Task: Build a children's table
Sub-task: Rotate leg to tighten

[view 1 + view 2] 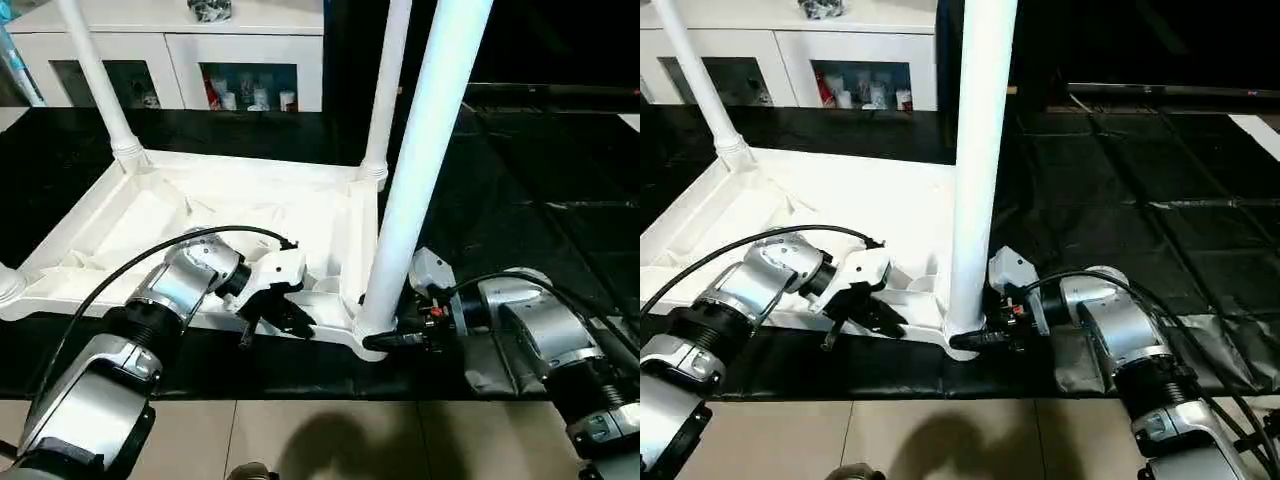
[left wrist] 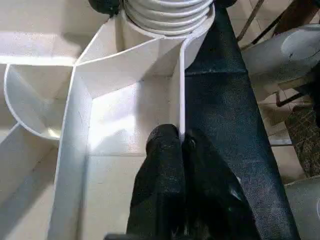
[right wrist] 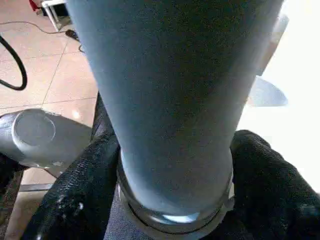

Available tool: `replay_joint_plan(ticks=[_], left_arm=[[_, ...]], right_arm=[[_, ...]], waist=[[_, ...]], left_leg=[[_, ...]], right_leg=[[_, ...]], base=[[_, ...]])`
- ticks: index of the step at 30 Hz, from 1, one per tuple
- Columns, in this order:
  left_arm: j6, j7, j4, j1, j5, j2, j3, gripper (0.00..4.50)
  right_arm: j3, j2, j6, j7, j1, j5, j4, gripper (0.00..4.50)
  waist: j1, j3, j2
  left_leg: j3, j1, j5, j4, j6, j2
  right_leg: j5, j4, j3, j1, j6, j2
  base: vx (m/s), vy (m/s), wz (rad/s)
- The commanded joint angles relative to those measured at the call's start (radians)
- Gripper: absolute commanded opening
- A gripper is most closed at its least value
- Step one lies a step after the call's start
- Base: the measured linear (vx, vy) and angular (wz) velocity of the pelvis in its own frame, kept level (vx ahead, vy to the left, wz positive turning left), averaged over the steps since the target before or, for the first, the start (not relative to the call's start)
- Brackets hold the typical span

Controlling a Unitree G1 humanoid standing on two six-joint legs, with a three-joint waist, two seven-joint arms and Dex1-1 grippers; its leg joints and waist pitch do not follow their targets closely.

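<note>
Your tabletop (image 1: 250,215) lies upside down on the black mat (image 1: 520,210), ribbed underside up, four legs standing in its corner sockets. Near leg (image 1: 420,160) stands upright in the near right corner socket (image 1: 368,335). Your right gripper (image 3: 175,200) has its jaws around the base of that leg, black fingers (image 3: 80,190) on either side and touching it, just above the socket. Your left gripper (image 2: 182,150) has jaws pinched on the thin near rim wall of the tabletop, just beside that same socket. Far legs (image 1: 95,75) stand at the back corners. White cabinet (image 1: 170,50) behind, well apart
</note>
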Motion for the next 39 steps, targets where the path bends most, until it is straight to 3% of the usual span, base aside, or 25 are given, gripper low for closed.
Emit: replay_joint_plan(ticks=[1,5,10,12,13,14,15,17,19,20,21,26,29,31,33,35,38,39], left_arm=[[-0.009,-0.049,-0.024,-0.011,0.000,-0.008,-0.031,0.00],[0.001,-0.034,-0.021,-0.010,0.003,-0.010,-0.027,0.00],[0.028,0.025,-0.004,-0.013,0.015,-0.026,-0.019,0.00],[0.099,0.159,0.032,-0.031,0.005,-0.091,0.024,0.00],[0.113,0.189,0.039,-0.035,0.000,-0.107,0.035,0.00],[0.154,0.265,0.054,-0.049,-0.011,-0.148,0.062,0.00],[0.173,0.296,0.061,-0.056,-0.015,-0.164,0.073,0.00],[0.199,0.344,0.070,-0.067,-0.019,-0.186,0.088,0.00],[0.220,0.382,0.077,-0.076,-0.023,-0.204,0.100,0.00],[0.269,0.470,0.086,-0.097,-0.035,-0.238,0.135,0.00],[0.305,0.537,0.082,-0.107,-0.036,-0.255,0.162,0.00],[0.359,0.636,0.065,-0.113,-0.035,-0.277,0.207,0.00],[0.368,0.657,0.052,-0.108,-0.035,-0.281,0.221,0.00],[0.360,0.641,0.040,-0.098,-0.030,-0.271,0.214,0.00],[0.346,0.620,0.037,-0.092,-0.026,-0.259,0.206,0.00],[0.336,0.599,0.032,-0.086,-0.022,-0.247,0.202,0.00],[0.327,0.548,0.018,-0.075,-0.018,-0.220,0.193,0.00],[0.322,0.538,0.018,-0.074,-0.018,-0.216,0.191,0.00]], right_arm=[[-0.006,0.003,0.001,-0.010,-0.022,0.001,0.004,3.07],[-0.011,0.012,0.007,-0.009,-0.016,0.010,-0.001,2.79],[-0.011,0.029,0.039,-0.045,0.001,0.019,-0.032,2.75],[-0.041,0.115,0.077,-0.253,-0.001,-0.018,-0.019,2.74],[-0.048,0.136,0.083,-0.292,-0.003,-0.021,-0.015,2.74],[-0.064,0.186,0.102,-0.383,-0.014,-0.028,-0.004,2.74],[-0.071,0.208,0.112,-0.422,-0.019,-0.032,0.001,2.74],[-0.078,0.240,0.122,-0.476,-0.029,-0.037,0.010,2.74],[-0.085,0.265,0.131,-0.517,-0.036,-0.040,0.016,2.74],[-0.098,0.327,0.162,-0.609,-0.062,-0.044,0.035,2.74],[-0.105,0.374,0.184,-0.700,-0.089,-0.065,0.062,2.74],[-0.135,0.445,0.183,-0.810,-0.126,-0.079,0.109,2.74],[-0.129,0.454,0.166,-0.807,-0.125,-0.080,0.106,3.43],[-0.138,0.453,0.159,-0.803,-0.122,-0.081,0.098,3.46],[-0.140,0.440,0.145,-0.776,-0.118,-0.080,0.088,3.66],[-0.140,0.428,0.134,-0.756,-0.114,-0.076,0.082,3.90],[-0.145,0.385,0.129,-0.697,-0.096,-0.058,0.059,4.18],[-0.147,0.379,0.129,-0.688,-0.094,-0.054,0.055,4.32]], waist=[[-0.007,-0.081,-0.010],[-0.007,-0.082,-0.009],[-0.008,-0.080,-0.007],[-0.013,-0.077,-0.001],[-0.017,-0.074,0.000],[-0.024,-0.076,-0.007],[-0.028,-0.074,-0.003],[-0.041,-0.075,-0.005],[-0.046,-0.076,-0.004],[-0.058,-0.077,-0.002],[-0.060,-0.079,-0.001],[-0.067,-0.083,-0.001],[-0.066,-0.084,-0.001],[-0.065,-0.085,-0.002],[-0.065,-0.084,-0.014],[-0.064,-0.083,-0.012],[-0.062,-0.082,-0.018],[-0.062,-0.081,-0.012]], left_leg=[[-0.005,0.014,-0.184,-0.061,0.065,0.032],[-0.005,0.014,-0.180,-0.061,0.065,0.032],[-0.006,0.015,-0.190,-0.061,0.059,0.032],[-0.006,0.016,-0.199,-0.063,0.046,0.030],[-0.008,0.016,-0.210,-0.065,0.035,0.030],[-0.009,0.021,-0.238,-0.065,0.011,0.023],[-0.011,0.023,-0.244,-0.066,0.009,0.023],[-0.011,0.016,-0.234,-0.066,0.015,0.022],[-0.012,0.016,-0.230,-0.066,0.018,0.022],[-0.011,0.015,-0.227,-0.063,0.018,0.019],[-0.012,0.014,-0.214,-0.062,0.019,0.018],[-0.008,0.012,-0.168,-0.059,0.040,0.017],[-0.008,0.010,-0.143,-0.060,0.061,0.019],[-0.008,0.010,-0.139,-0.060,0.064,0.020],[-0.006,0.009,-0.128,-0.060,0.074,0.020],[-0.006,0.009,-0.129,-0.060,0.074,0.019],[-0.005,0.008,-0.127,-0.060,0.079,0.021],[-0.006,0.008,-0.124,-0.060,0.079,0.021]], right_leg=[[-0.281,-0.071,0.057,0.056,-0.174,-0.077],[-0.274,-0.070,0.057,0.055,-0.176,-0.076],[-0.293,-0.073,0.057,0.055,-0.174,-0.077],[-0.312,-0.075,0.057,0.053,-0.167,-0.074],[-0.328,-0.077,0.056,0.051,-0.164,-0.075],[-0.397,-0.084,0.051,0.055,-0.141,-0.077],[-0.418,-0.090,0.051,0.053,-0.135,-0.080],[-0.396,-0.089,0.052,0.057,-0.135,-0.077],[-0.374,-0.087,0.053,0.056,-0.142,-0.075],[-0.347,-0.084,0.054,0.054,-0.159,-0.074],[-0.330,-0.081,0.054,0.058,-0.164,-0.075],[-0.247,-0.075,0.057,0.059,-0.184,-0.073],[-0.189,-0.068,0.058,0.062,-0.198,-0.072],[-0.176,-0.066,0.058,0.063,-0.202,-0.073],[-0.170,-0.065,0.059,0.063,-0.205,-0.074],[-0.188,-0.066,0.060,0.063,-0.202,-0.076],[-0.208,-0.066,0.061,0.064,-0.190,-0.078],[-0.204,-0.066,0.061,0.063,-0.191,-0.078]], base=[[0.000,0.000,0.00],[0.000,0.000,0.00],[0.000,0.000,0.00],[0.000,0.000,0.00],[0.000,0.000,0.00],[0.000,0.000,0.00],[0.000,0.000,0.00],[0.000,0.000,0.00],[0.000,0.000,0.00],[0.000,0.000,0.00],[0.000,0.000,0.00],[0.000,0.000,0.00],[0.000,0.000,0.00],[0.000,0.000,0.00],[0.000,0.000,0.00],[0.000,0.000,0.00],[0.000,0.000,0.00],[0.000,0.000,0.00]])
